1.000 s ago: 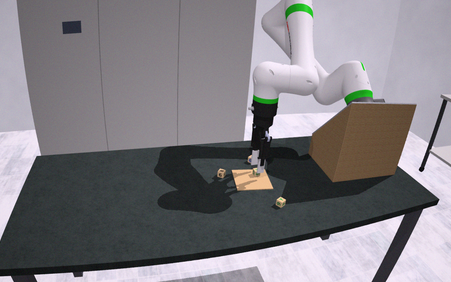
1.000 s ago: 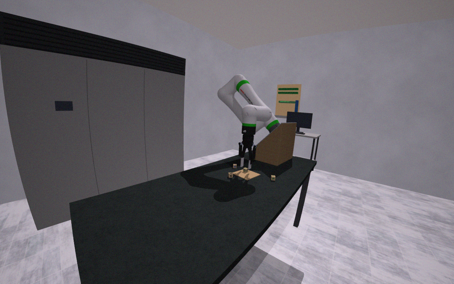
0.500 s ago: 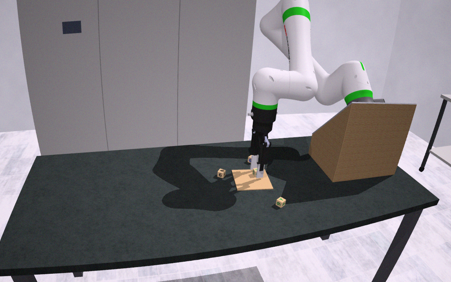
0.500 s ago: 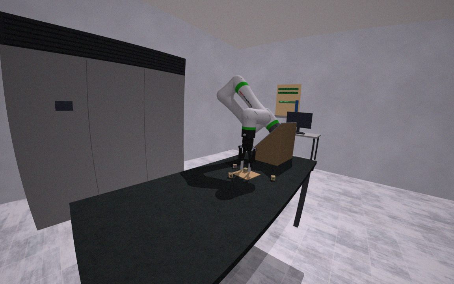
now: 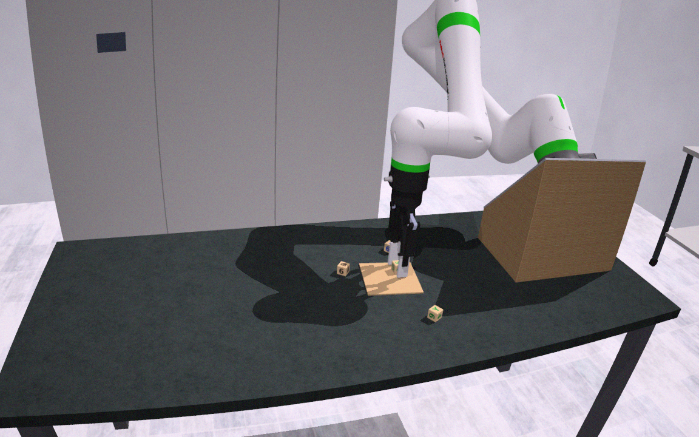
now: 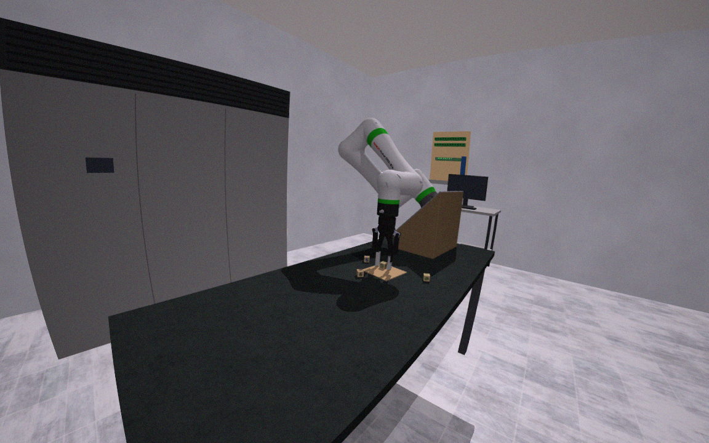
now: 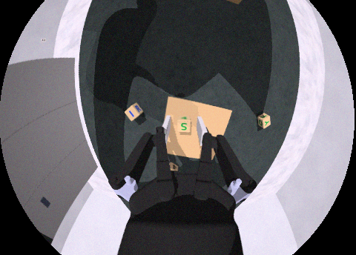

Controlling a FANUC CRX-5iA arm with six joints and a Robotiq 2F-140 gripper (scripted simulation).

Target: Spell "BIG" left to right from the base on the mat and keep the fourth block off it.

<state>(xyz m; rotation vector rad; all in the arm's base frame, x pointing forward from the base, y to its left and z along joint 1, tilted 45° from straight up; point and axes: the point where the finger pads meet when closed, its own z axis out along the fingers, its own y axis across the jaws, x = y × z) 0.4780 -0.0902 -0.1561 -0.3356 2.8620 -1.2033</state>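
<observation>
A tan mat (image 5: 390,278) lies on the dark table. A block with a green "S" on top (image 7: 184,127) sits on the mat near its far edge. My gripper (image 5: 400,269) is lowered over it, open, with one finger on each side and small gaps to the block. A block with a blue "I" (image 7: 133,113) lies off the mat, behind the gripper (image 5: 388,246). A block with a dark mark like "6" or "G" (image 5: 343,267) lies off the mat to the left. A block with a green letter (image 5: 435,312) lies off the mat toward the front.
A large brown slanted box (image 5: 558,217) carrying the arm's base stands at the right of the table. A grey cabinet (image 5: 210,108) stands behind the table.
</observation>
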